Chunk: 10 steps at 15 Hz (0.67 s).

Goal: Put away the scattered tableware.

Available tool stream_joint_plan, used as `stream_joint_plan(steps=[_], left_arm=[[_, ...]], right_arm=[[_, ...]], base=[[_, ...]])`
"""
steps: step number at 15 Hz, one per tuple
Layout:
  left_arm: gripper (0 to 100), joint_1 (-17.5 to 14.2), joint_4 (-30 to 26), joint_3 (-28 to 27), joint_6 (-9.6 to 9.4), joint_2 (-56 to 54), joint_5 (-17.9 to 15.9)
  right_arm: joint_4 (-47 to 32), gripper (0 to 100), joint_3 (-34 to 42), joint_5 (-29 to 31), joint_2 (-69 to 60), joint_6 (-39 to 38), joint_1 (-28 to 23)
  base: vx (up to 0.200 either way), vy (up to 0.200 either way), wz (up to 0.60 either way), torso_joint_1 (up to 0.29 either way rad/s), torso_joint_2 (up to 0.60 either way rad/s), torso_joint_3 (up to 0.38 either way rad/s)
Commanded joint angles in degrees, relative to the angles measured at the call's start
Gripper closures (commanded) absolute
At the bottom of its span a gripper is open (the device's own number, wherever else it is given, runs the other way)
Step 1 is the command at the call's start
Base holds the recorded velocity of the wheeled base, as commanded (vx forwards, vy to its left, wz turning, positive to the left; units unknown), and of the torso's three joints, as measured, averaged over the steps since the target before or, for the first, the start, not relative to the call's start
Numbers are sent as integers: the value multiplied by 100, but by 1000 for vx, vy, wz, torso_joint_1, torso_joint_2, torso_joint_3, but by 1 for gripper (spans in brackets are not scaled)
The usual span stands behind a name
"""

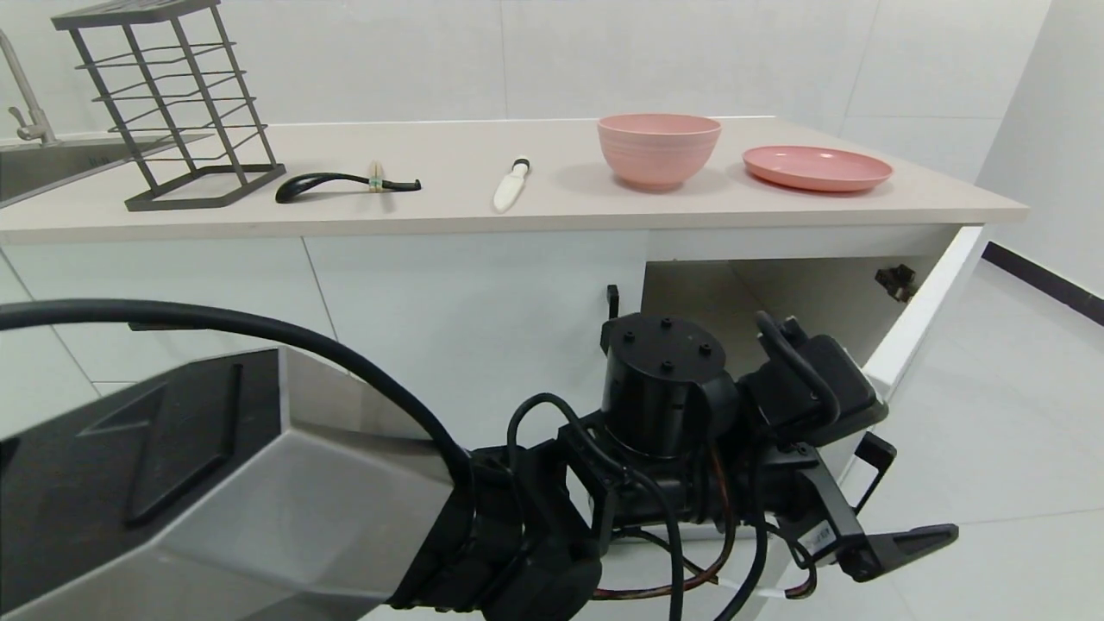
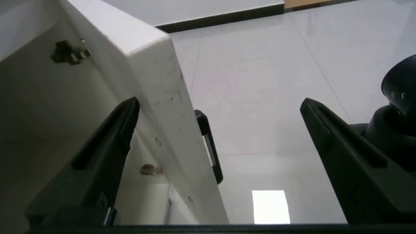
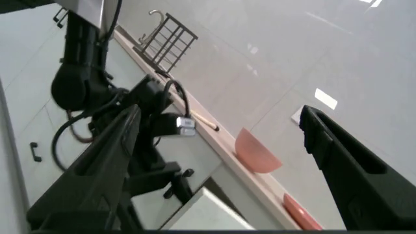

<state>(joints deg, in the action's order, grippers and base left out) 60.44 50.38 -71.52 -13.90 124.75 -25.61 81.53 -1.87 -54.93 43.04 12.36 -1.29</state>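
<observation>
On the counter [image 1: 448, 151] lie a black spoon [image 1: 328, 183] with chopsticks [image 1: 376, 177] across its handle, a white utensil [image 1: 511, 185], a pink bowl [image 1: 659, 148] and a pink plate [image 1: 817, 166]. My left gripper [image 1: 862, 526] hangs low at the edge of the open cabinet door [image 1: 927, 302]. In the left wrist view it [image 2: 218, 162] is open, its fingers either side of the door [image 2: 162, 97] and the black handle [image 2: 209, 153]. My right gripper [image 3: 214, 169] is open and holds nothing, above counter height, facing the bowl [image 3: 257, 153] and plate [image 3: 300, 211].
A black wire dish rack [image 1: 177, 103] stands at the counter's left end beside a sink [image 1: 52, 164]. The cabinet [image 1: 759, 285] under the bowl and plate stands open, with a hinge [image 1: 895, 280] on its door. Tiled floor [image 1: 1018, 414] lies to the right.
</observation>
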Motion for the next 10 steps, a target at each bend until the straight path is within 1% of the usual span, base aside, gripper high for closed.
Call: stream_joint_plan(steps=[1, 4, 7, 8, 10], left_arm=[[0, 82, 7, -28, 1, 155, -5], [0, 310, -29, -433, 63, 498, -23], [0, 530, -2, -635, 71, 735, -49], [0, 662, -2, -802, 150, 832, -49], [0, 1005, -64, -1523, 379, 1245, -23]], right_arm=[[-6, 0, -200, 0, 178, 3, -3], [-6, 0, -464, 158, 319, 3, -152], [-6, 0, -877, 211, 319, -6, -170], [-6, 0, -912, 211, 319, -6, -205], [21, 0, -1018, 211, 319, -6, -240]], base=[[0, 0, 0, 0, 0, 0], [0, 0, 0, 0, 0, 0], [0, 0, 0, 0, 0, 0], [0, 0, 0, 0, 0, 0], [0, 0, 0, 0, 0, 0]])
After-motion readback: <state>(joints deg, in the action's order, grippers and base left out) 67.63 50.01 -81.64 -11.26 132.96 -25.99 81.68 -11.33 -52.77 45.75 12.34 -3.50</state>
